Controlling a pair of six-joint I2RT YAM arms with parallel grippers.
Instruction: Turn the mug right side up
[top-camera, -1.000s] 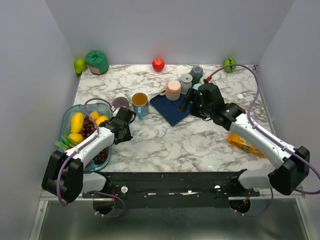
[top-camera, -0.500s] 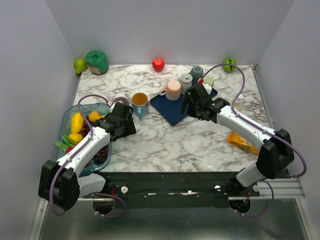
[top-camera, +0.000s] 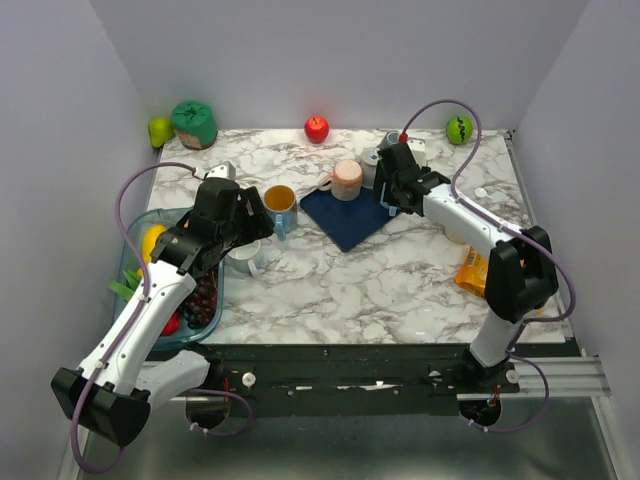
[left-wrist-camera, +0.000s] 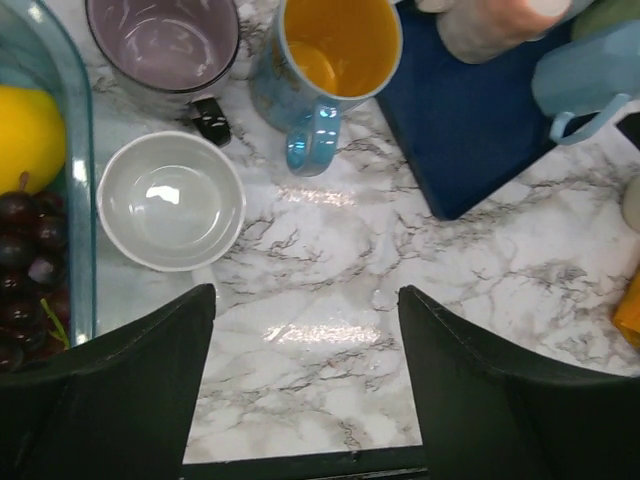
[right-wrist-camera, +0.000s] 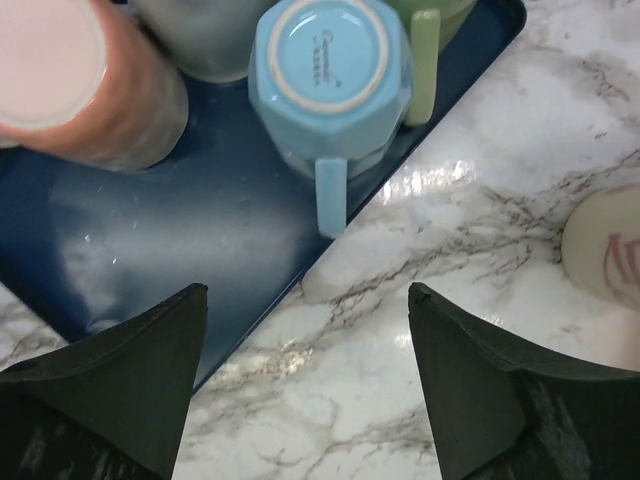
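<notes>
Right gripper (right-wrist-camera: 305, 292), wide open and empty, faces the inverted blue mug (right-wrist-camera: 328, 70) just ahead (handle (right-wrist-camera: 330, 195) nearest); 1 skewed pinch could topple the pink cup (right-wrist-camera: 75, 85) ahead-left.

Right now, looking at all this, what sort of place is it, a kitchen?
Probably a robot test booth, not a real kitchen: plain white walls box in a marble-patterned table, two robot arms stand at its near edge, with mugs and fruit laid out.
</notes>
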